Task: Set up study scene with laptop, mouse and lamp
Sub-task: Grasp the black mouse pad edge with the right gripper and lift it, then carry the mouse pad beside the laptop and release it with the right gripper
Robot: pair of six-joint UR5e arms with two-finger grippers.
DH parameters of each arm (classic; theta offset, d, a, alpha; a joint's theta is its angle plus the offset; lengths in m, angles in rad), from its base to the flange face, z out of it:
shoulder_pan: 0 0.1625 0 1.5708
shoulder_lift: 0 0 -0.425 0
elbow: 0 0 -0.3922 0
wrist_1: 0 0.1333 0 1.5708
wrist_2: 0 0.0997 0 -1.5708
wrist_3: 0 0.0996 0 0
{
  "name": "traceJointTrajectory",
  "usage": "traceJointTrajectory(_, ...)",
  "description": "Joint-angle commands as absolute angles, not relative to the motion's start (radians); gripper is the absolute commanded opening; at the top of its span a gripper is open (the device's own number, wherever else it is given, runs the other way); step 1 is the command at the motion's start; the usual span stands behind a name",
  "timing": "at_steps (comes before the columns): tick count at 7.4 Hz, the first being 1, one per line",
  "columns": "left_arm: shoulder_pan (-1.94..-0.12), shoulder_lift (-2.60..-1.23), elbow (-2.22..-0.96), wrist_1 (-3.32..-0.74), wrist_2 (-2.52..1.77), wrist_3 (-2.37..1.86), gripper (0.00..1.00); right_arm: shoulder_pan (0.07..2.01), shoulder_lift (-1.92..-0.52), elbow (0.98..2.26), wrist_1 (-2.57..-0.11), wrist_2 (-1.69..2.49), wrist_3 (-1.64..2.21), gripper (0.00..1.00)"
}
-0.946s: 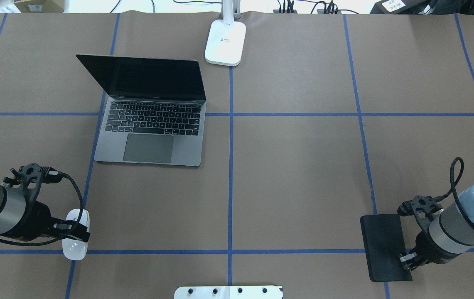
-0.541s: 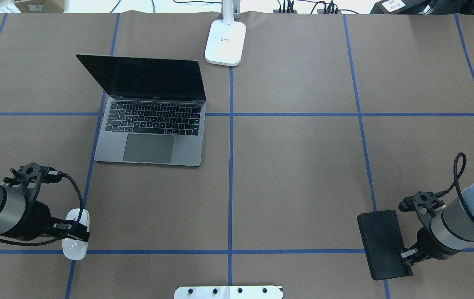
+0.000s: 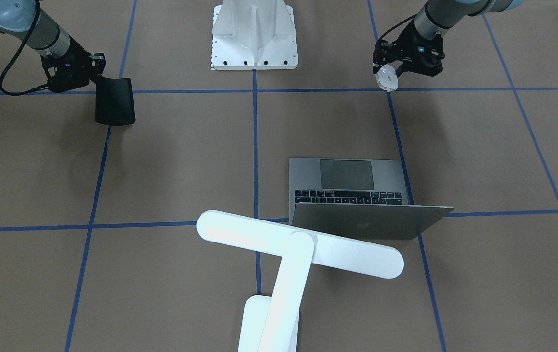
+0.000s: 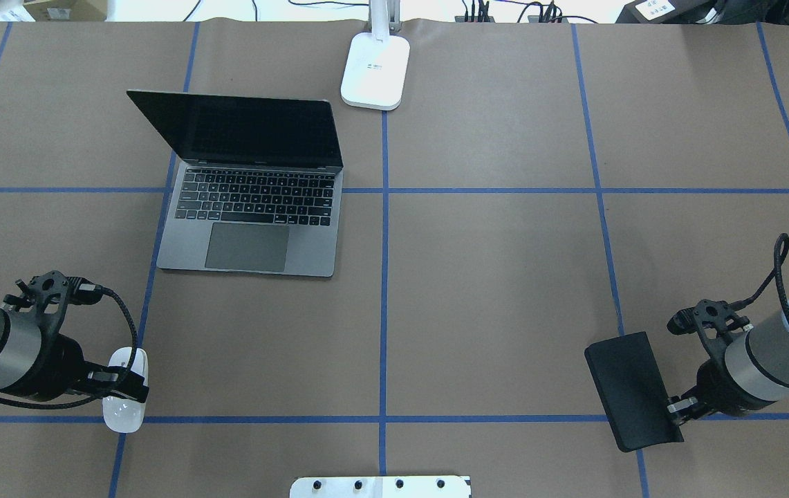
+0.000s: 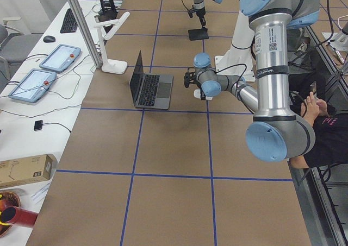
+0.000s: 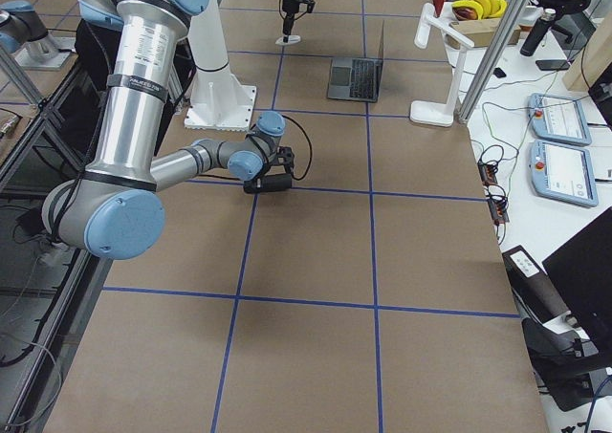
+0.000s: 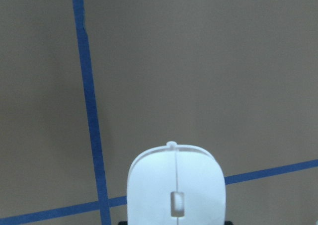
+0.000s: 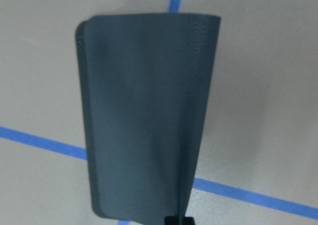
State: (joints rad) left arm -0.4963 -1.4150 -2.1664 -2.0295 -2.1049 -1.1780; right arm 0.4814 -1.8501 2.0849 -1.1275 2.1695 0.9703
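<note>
The laptop (image 4: 256,207) stands open left of the table's middle, screen dark; its lid faces the front view (image 3: 367,220). The white lamp has its base (image 4: 375,69) at the far edge and its bar head (image 3: 298,242) over the laptop's corner. My left gripper (image 4: 124,387) is shut on the white mouse (image 4: 124,409) at the near left, on a tape crossing; the mouse shows at the bottom of the left wrist view (image 7: 175,185). My right gripper (image 4: 674,409) is shut on the edge of a black mat (image 4: 633,391), which is bent and partly lifted (image 8: 144,115).
The white bolted pedestal (image 4: 380,486) sits at the near middle edge, also in the front view (image 3: 254,34). Blue tape lines grid the brown table. Cables and boxes lie beyond the far edge.
My right arm has risen a little and shifted slightly toward the far edge, and the black mat has swung and tilted with it. The left arm and mouse have not moved.
</note>
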Motion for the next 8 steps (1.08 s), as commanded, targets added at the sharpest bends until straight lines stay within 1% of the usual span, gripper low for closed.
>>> traceJointTrajectory(1,-0.502,-1.416,-2.166,-2.029,-2.106,-1.178,0.45,0.538,-1.845,2.117,-1.131,2.171,0.96,0.16)
traceJointTrajectory(2,-0.502,-1.416,-2.166,-2.029,-2.106,-1.178,0.45,0.584,-1.806,2.135,-1.191,2.171,0.93,0.16)
traceJointTrajectory(3,-0.502,-1.416,-2.166,-2.029,-2.106,-1.178,0.45,0.656,-1.702,2.164,-1.377,2.181,0.861,0.16)
traceJointTrajectory(4,-0.502,-1.417,-2.166,-2.029,-2.106,-1.178,0.45,0.72,-1.552,2.175,-1.595,2.192,0.794,0.16)
traceJointTrajectory(6,-0.502,-1.417,-2.166,-2.031,-2.106,-1.178,0.45,0.784,-1.256,2.171,-1.986,2.191,0.703,0.16)
traceJointTrajectory(7,-0.502,-1.419,-2.166,-2.031,-2.106,-1.18,0.45,0.791,-1.162,2.169,-2.096,2.191,0.689,0.16)
traceJointTrajectory(8,-0.502,-1.417,-2.166,-2.031,-2.106,-1.18,0.45,0.81,-1.126,2.168,-2.123,2.192,0.681,0.16)
